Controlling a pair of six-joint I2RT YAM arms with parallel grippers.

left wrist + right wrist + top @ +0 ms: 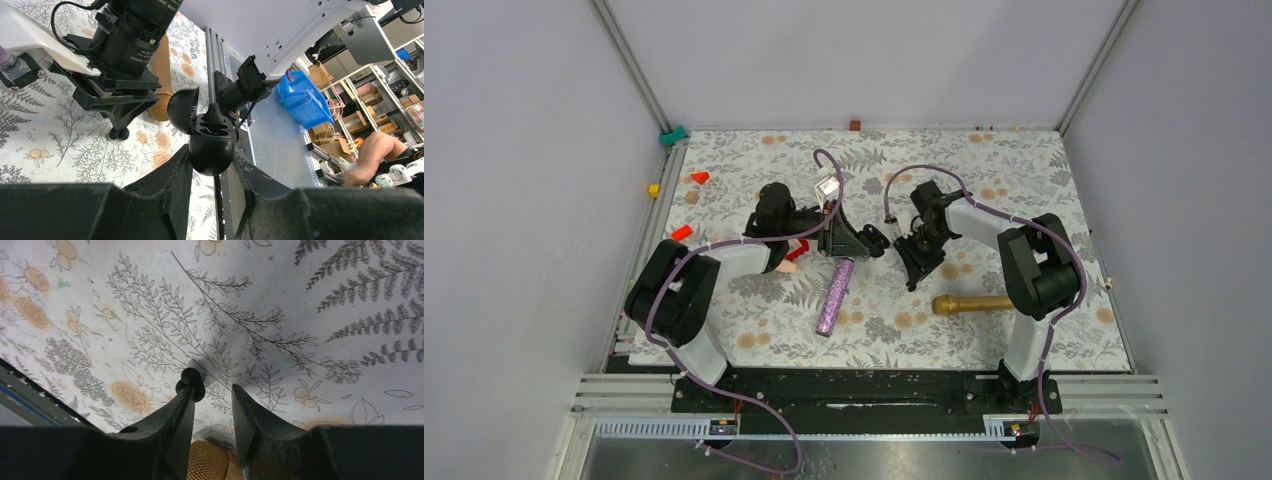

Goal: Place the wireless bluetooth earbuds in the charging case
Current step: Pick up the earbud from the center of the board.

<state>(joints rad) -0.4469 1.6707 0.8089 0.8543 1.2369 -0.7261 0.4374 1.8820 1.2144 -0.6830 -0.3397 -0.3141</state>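
Note:
My left gripper (211, 155) is shut on the black charging case (212, 142) and holds it above the table. The case's lid (181, 110) is swung open to the left, and its dark pockets face up. In the top view the case (876, 238) sits mid-table between the two arms. My right gripper (214, 388) points down at the floral mat with its jaws apart and nothing between them. One small black earbud (190, 381) sits at the outer tip of its left finger, close to the mat. From the left wrist this earbud (119, 133) shows under the right gripper (916, 275).
A purple glitter tube (835, 297) lies just in front of the left gripper. A gold microphone (972, 303) lies near the right arm, its mesh head (207, 460) below the right fingers. Red pieces (699, 177) and a yellow cube (654, 189) sit at the far left.

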